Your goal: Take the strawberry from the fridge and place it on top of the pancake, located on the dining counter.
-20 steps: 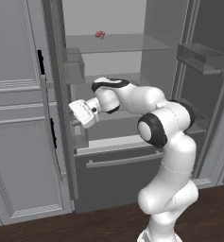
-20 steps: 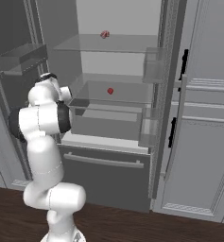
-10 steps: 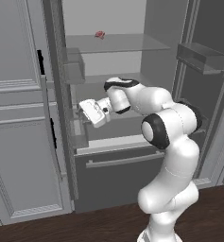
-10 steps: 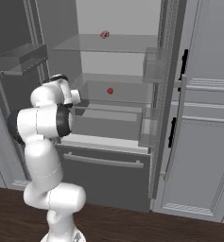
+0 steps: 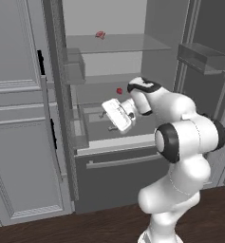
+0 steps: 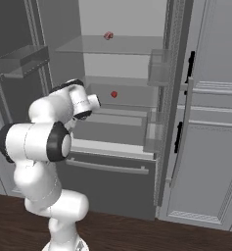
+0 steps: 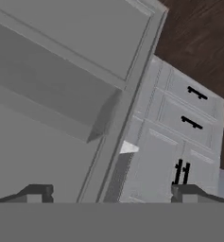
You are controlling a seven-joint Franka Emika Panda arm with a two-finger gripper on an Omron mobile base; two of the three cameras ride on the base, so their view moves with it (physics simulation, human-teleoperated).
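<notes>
The fridge point(image 5: 133, 156) stands open. The strawberry point(image 5: 119, 90) sits on the middle glass shelf point(image 6: 122, 81), a pinkish lump point(image 5: 100, 34) higher up. The gripper point(image 5: 107, 119) (fingers wide apart, holding nothing) hangs in front of the fridge, well away from the berry.

The gripper point(image 5: 107, 121) is outside, in front of the open fridge. The strawberry point(image 5: 119, 90) lies on the middle shelf, a little above the gripper and behind it, well apart from it. The mottled lump point(image 5: 100, 34) sits on the top shelf, well above the gripper. The bottom drawer point(image 6: 107, 181) is below the gripper. The panelled cabinets point(image 5: 14, 118) stand beside the fridge, left of the gripper.
</notes>
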